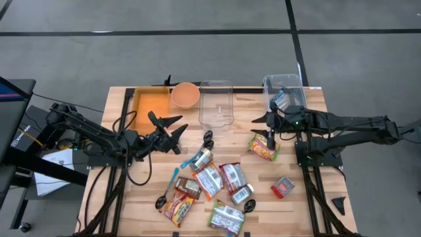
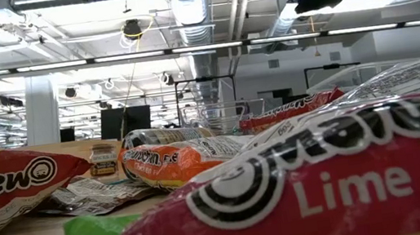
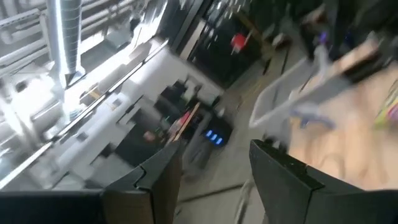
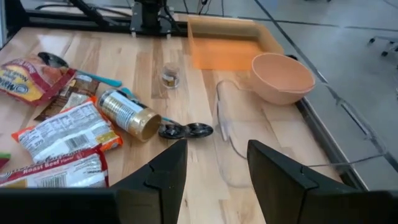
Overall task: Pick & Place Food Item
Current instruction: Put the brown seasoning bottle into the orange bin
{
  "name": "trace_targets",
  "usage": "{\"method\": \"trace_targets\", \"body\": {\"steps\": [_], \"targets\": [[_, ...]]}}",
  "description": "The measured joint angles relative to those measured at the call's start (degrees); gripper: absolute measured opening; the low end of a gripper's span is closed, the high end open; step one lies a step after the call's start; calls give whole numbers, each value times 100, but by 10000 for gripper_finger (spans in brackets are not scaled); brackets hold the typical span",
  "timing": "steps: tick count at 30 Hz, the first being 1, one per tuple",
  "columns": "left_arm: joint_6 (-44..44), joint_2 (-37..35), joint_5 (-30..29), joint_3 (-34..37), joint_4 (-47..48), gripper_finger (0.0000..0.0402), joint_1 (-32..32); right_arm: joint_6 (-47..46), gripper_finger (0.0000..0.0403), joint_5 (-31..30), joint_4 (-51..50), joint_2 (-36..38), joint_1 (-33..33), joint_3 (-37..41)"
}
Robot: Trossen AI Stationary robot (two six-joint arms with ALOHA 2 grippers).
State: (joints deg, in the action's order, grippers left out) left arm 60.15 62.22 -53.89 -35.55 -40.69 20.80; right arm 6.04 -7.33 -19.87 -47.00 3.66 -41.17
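Both claws up off table point(image 1: 316, 204) – bare wood at rt front edge
L claw point(image 1: 176, 133) & R claw point(image 1: 270, 129) – part open, holding nothing, touching nothing

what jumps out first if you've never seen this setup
A heap of food packets and cans sprawls over the near middle of the wooden table. Along the far edge stand an orange tray, a peach bowl and two clear bins. Both dark arms reach inward with nothing held: the left pincer open beside the tray, the right pincer open over a yellow-green noodle pack.
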Motion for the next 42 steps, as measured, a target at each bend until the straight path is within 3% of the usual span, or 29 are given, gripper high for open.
{"method": "trace_targets", "body": {"steps": [4,7,9,14,16,24,29,32,37,42], "targets": [[-392,43,857,0,83,182,3,46,163,0,177,7,-32,0],[-582,177,882,0,238,182,47,59,163,0,254,11,-32,0],[-855,290,548,-4,230,182,47,100,163,0,237,9,-32,0],[-1337,460,-1207,-68,1150,184,44,153,163,-2,235,9,-32,0],[-1658,466,-1354,-66,1778,190,42,157,163,-2,235,9,-32,0],[-2309,452,454,-153,2030,203,-319,210,163,-2,230,9,-32,0],[-3586,455,1750,-250,3600,196,-1192,430,163,-4,217,9,-32,-13],[-4408,455,2239,-445,4706,194,-1624,466,163,-5,226,8,-26,-104],[-4771,377,2287,-584,5504,195,-1788,511,163,-9,164,9,-26,-176],[-4320,146,1129,-738,5024,204,-1621,508,163,-9,12,8,-26,-268]]}}
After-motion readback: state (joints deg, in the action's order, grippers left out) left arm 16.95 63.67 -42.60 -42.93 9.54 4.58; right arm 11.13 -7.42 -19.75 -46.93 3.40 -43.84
